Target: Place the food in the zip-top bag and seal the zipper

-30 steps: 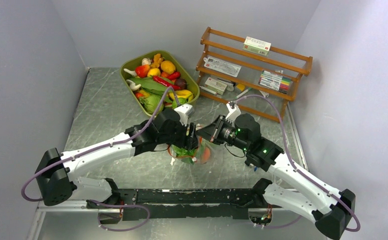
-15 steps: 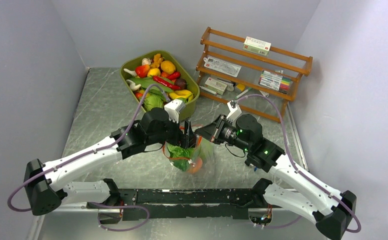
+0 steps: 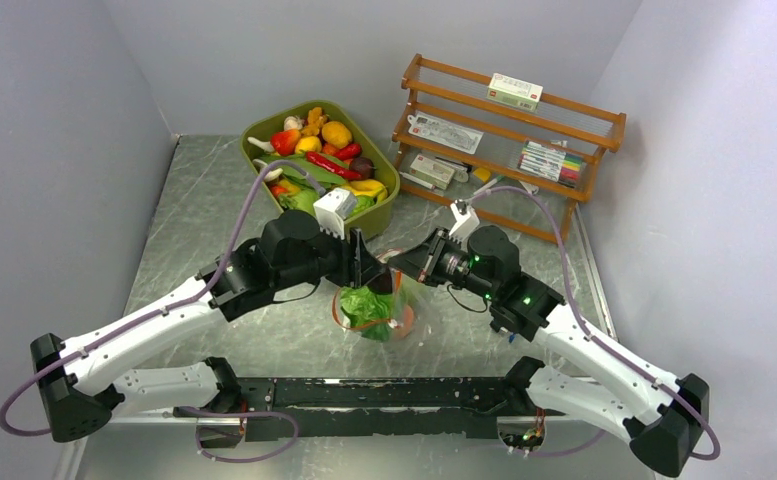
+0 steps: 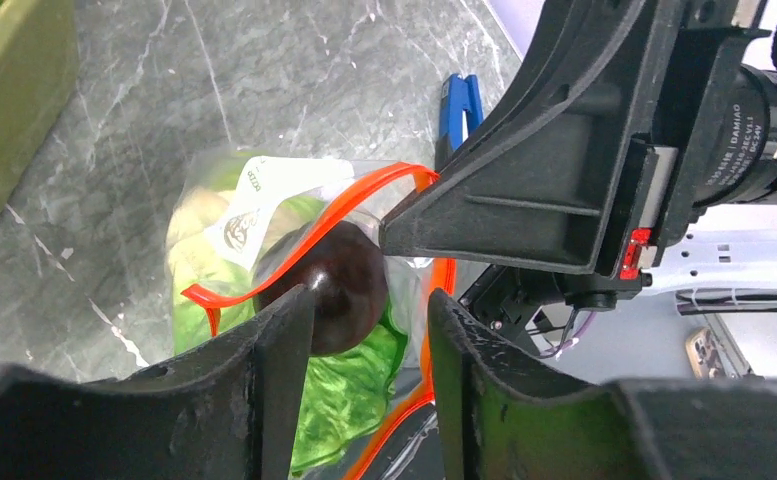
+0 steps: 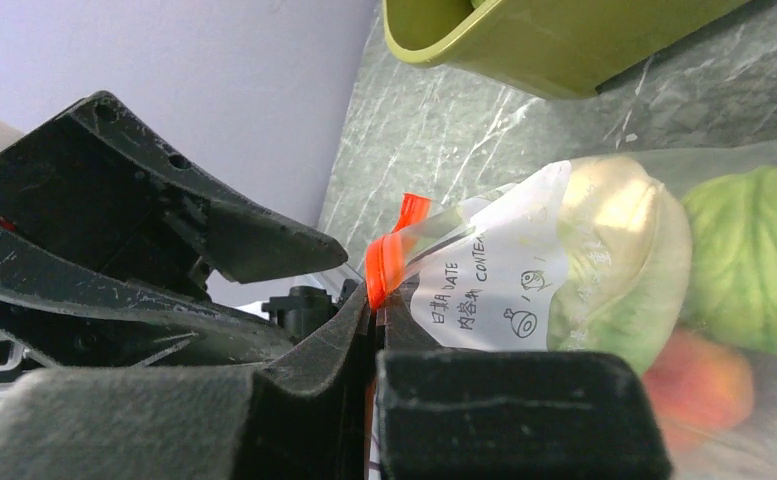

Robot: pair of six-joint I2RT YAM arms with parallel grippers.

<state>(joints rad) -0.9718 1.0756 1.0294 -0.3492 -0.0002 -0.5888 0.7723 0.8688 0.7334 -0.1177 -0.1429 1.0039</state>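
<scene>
Left wrist view settles the key relation: the dark purple ball (image 4: 339,285) sits just past the tips of the left gripper (image 4: 372,300), right at the mouth of the zip-top bag (image 4: 254,205), w/ the zipper (image 4: 404,175) looping over its top; the jaws stand apart; one finger overlaps the ball's edge but the other is clear of it, so I read nothing as clamped. Under the ball, lettuce (image 4: 344,400) fills the pouch.

Right wrist view: the right gripper (image 5: 376,300) is clamped tight on one end of the orange-red strip, pinched btw its pads; the label side of the bag faces this cam; cabbage (image 5: 754,260) and peach (image 5: 699,385) show through the plastic.

Top view: the bag sits under and btw the two grippers, near the middle of the table (image 3: 214,230); whether it hangs or stands I can't tell; the olive-green tub (image 3: 254,130) lies well beyond it.

Long axis of the zipper runs from the right-hand pinch out toward the left gripper; the loose stretch curls on the left side, so the left arm is nearer the free end, and the right one is busy as anchor.

My read: the mouth is open, nothing sealed yet, and the ball rides high. Next move prob. calls for the left gripper to take the strip on its own side and draw it away from the right pinch, along that axis, to pull the lips straight. Risks: the floppy strip twists; the ball at the mouth may keep the lips from meeting.
</scene>
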